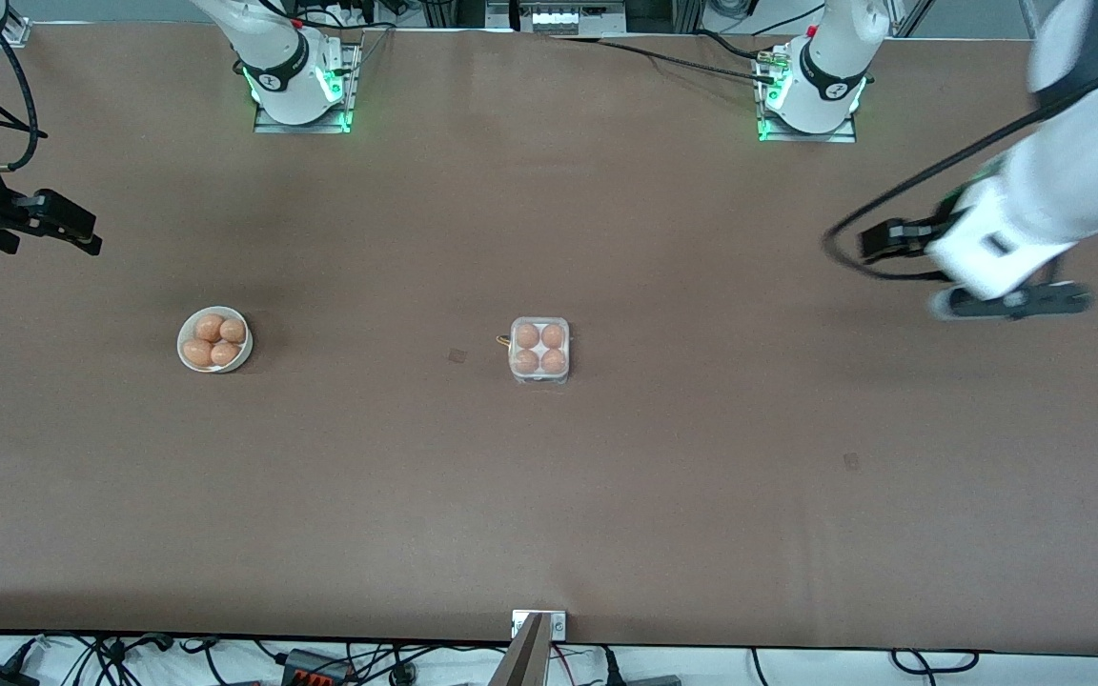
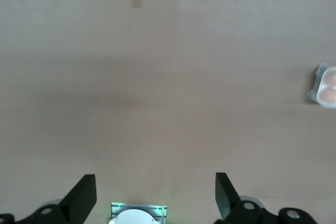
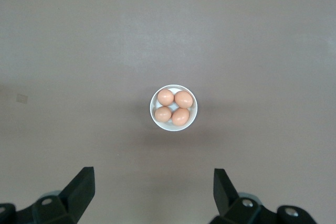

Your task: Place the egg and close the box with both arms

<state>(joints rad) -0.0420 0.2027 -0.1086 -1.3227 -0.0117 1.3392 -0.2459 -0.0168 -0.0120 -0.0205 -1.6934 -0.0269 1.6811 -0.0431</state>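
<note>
The box [image 1: 539, 350] is a small white carton with a brown egg in each of its four cells, at the middle of the table. Its clear lid does not stick out beside it. An edge of the box shows in the left wrist view [image 2: 326, 85]. My left gripper [image 1: 881, 242] hangs open and empty high over the table toward the left arm's end; in its wrist view [image 2: 156, 182] the fingers stand wide apart. My right gripper [image 1: 68, 227] hangs open and empty over the right arm's end, and its wrist view [image 3: 154, 176] looks down on the bowl.
A round white bowl [image 1: 242, 354] with four brown eggs stands toward the right arm's end, also in the right wrist view [image 3: 193, 119]. The arm bases [image 1: 301, 86] [image 1: 811, 95] stand at the table's back edge. A metal bracket [image 1: 538, 624] sits at the near edge.
</note>
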